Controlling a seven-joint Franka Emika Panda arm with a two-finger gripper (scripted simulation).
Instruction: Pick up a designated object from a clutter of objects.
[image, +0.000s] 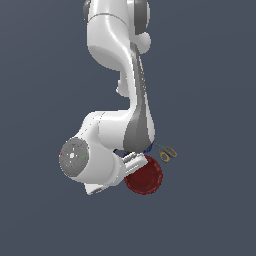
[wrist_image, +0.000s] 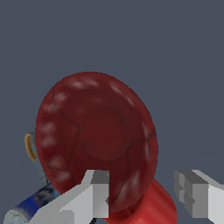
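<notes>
The dark red bowl (wrist_image: 96, 135) fills the middle of the wrist view, its ridged rim toward the camera. It also shows in the exterior view (image: 145, 176), just below the arm's hand. My gripper (wrist_image: 142, 194) is open. One finger (wrist_image: 94, 192) lies over the bowl's near rim and the other finger (wrist_image: 194, 194) stands apart beside it. The rim edge and part of the bright red cup (wrist_image: 153, 205) show between them. In the exterior view the gripper (image: 133, 161) is mostly hidden by the wrist.
A blue can with a pale lid (wrist_image: 28, 208) lies next to the bowl. The orange-handled scissors (image: 167, 152) lie at the exterior view's right of the arm and peek out behind the bowl (wrist_image: 29, 146). The marker, yellow piece and disc are hidden.
</notes>
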